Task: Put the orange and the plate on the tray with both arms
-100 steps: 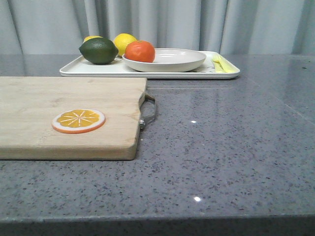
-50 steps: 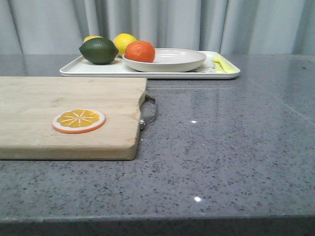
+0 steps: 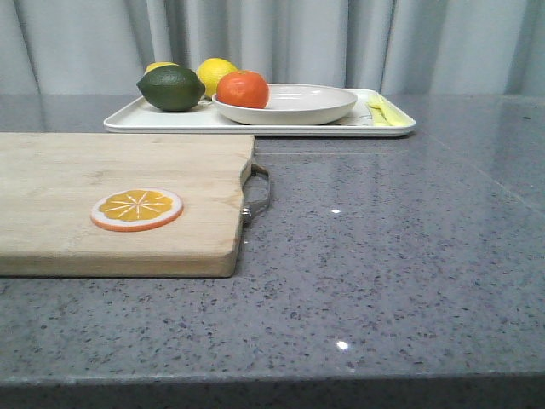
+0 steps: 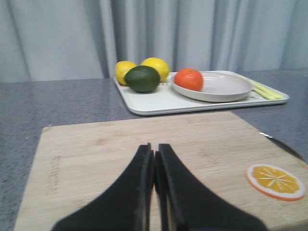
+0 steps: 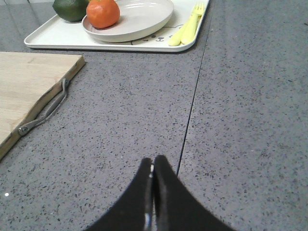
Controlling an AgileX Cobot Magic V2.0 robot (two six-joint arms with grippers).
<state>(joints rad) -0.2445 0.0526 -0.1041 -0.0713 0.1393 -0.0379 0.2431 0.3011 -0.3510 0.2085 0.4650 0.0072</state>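
orange (image 3: 243, 89) sits in the plate (image 3: 294, 104) on the tray (image 3: 170, 122) at the bench's (image 3: 400, 247) far edge, bare bench on the right; left hand (image 4: 154, 159) and right hand (image 5: 152, 166) closed, empty; nothing's moved since earlier

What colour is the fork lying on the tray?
Pale yellow; the fork on the white tray shows best in the right wrist view.

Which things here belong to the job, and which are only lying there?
Belong to the job: orange, in the plate; plate, on the tray.

Only lying there: avocado, two lemons, yellow fork, cutting board, orange slice.
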